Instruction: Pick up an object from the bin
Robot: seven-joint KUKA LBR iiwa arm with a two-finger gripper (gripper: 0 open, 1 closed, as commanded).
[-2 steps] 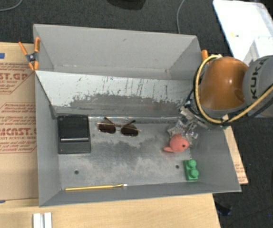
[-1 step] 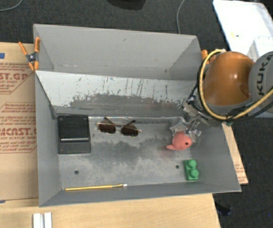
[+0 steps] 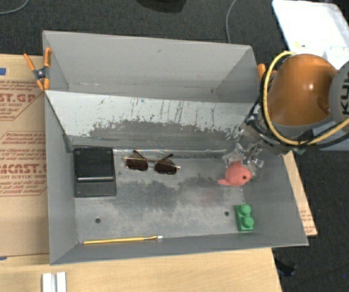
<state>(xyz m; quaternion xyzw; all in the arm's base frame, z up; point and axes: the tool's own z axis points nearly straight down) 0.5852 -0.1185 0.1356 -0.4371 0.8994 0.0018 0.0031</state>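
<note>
Because the pink toy (image 3: 235,175) lies alone near the right wall of the bin (image 3: 150,66), I judge it the easiest pick. My gripper (image 3: 246,156) hangs right at its upper edge, seemingly touching it. Whether the gripper is wide, narrow or gripping, I cannot tell. Other things lie spread out, none stacked: a green block (image 3: 244,218) by the front right corner, sunglasses (image 3: 151,163) mid-floor at the back wall's foot, a black box (image 3: 94,171) by the left wall, a yellow pencil (image 3: 122,240) along the front edge.
</note>
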